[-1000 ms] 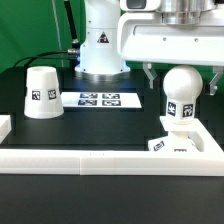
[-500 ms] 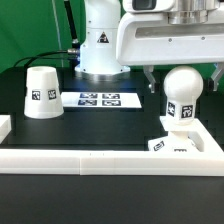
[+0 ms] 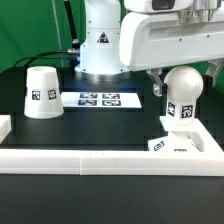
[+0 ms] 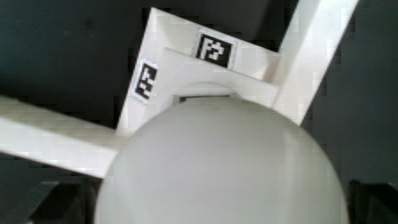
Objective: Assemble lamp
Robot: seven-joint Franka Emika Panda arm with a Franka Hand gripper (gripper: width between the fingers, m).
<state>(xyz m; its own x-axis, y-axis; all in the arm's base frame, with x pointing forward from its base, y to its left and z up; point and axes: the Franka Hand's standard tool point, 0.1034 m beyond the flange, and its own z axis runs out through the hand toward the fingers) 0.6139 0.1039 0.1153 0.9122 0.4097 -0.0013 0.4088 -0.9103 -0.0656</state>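
1. Two of the lamp's three parts stand joined: the bulb [image 3: 184, 92] sits upright on the base [image 3: 178, 143], tucked into the corner of the rim bars [image 3: 90, 160] at the exterior view's right.
2. One part lies loose: the shade [image 3: 42, 92] rests on the worktop [image 3: 110, 125] at that view's left, well apart from the bulb, with the marker board [image 3: 100, 99] between them.
3. The hand [image 3: 186, 86] hangs over the bulb, spread wide, one finger [image 3: 158, 88] just beside the ball. Whether it touches cannot be told.
4. Whether the bulb is fully home in the base cannot be told. The shade likely has yet to be fetched and lowered over it.
5. Only the exterior view shows the shade and the marker board. The wrist view looks down on the bulb's dome [image 4: 214, 160], with the tagged base [image 4: 187, 60] against the rim bars [image 4: 54, 120].
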